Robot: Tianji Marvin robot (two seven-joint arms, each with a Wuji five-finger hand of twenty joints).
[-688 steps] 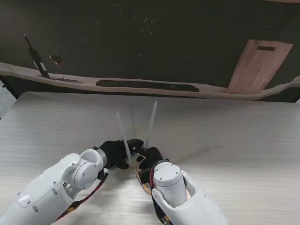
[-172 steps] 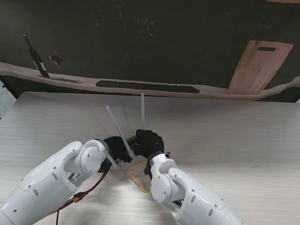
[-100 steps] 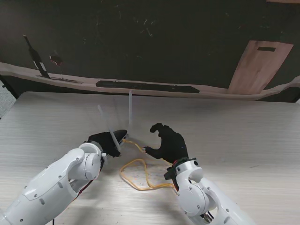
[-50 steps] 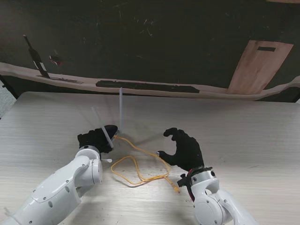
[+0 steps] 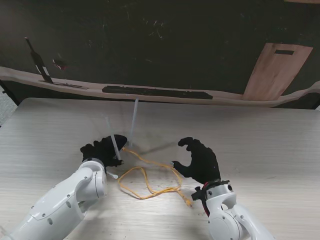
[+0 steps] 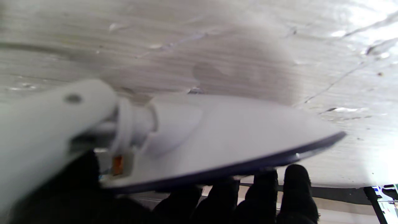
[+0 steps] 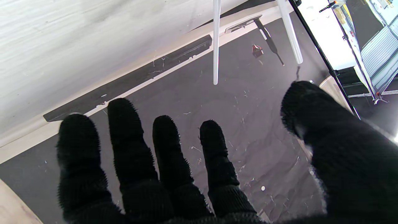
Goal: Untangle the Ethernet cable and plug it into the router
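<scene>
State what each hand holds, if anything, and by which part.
Left hand is open beside the router, not gripping it; right hand is open, holding nothing.

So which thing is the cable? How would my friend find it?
Look at the pale wooden table, in the part nearest me between the two black-gloved hands. The left hand is open beside a white router with two thin antennas; the right hand is open. The cable is the thin yellow-orange cord looped on the table between them, the only brightly coloured thing there.
</scene>
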